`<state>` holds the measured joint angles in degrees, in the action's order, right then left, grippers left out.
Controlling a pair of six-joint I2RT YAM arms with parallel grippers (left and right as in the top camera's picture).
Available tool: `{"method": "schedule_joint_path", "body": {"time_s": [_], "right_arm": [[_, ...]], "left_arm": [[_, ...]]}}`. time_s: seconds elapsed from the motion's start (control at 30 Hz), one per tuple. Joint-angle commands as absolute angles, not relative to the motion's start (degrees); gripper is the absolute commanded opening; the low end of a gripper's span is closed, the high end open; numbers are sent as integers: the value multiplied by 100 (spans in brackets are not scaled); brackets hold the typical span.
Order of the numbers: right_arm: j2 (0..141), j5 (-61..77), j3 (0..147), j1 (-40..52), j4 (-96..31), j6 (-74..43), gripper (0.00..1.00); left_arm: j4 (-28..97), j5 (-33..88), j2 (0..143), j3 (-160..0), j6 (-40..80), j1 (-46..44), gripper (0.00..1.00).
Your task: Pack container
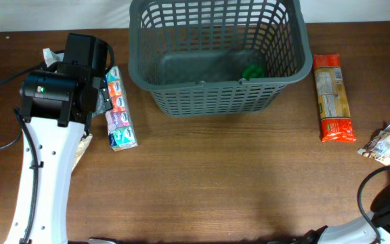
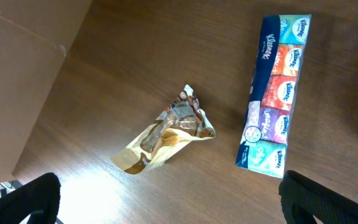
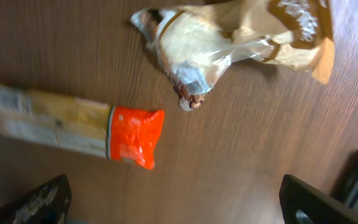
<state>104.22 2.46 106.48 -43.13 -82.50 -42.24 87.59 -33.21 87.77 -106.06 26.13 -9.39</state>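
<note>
Left tool [image 2: 173, 202], jaws apart, sees a wrapper [image 2: 166, 137], maybe snacks, mostly hidden overhead

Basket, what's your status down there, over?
Left hand and right hand both open, empty. Basket upright, one green item inside. Tissue pack, pasta packet, left snack bag, right snack bag on table outside it. Nothing blocking.

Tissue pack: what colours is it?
The tissue pack has a dark blue edge and panels of teal, orange, red, purple and teal. Left wrist view shows it best.
</note>
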Motion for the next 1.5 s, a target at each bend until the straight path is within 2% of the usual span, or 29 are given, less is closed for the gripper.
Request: {"method": "schedule_joint_path", "body": {"time_s": [0.0,0.3,0.57,0.93,1.17,1.47], "right_arm": [[10521,515,10602,-4499,-8226,-5419,99],[10659,-346,10372,-4541,-8154,-7686,99],[10722,-1859,9474,-4541,-7430,-7677,99],[10722,-1597,8267,-4678,-6243,-7664,99],[10722,-1264,8230,-4777,-5378,-6469,99],[10722,-1243,8228,-4781,-5354,-6827,99]], "left_arm": [[8744,-3321,8818,-10597,2604,-915,100],[8886,-3317,8818,-10597,2604,-915,100],[9015,-3315,8818,-10597,2604,-915,100],[9011,-3317,8818,-10597,2604,-915,100],[8989,-3321,8818,-10597,2604,-915,100],[8965,-3315,8818,-10597,2604,-915,100]]}}
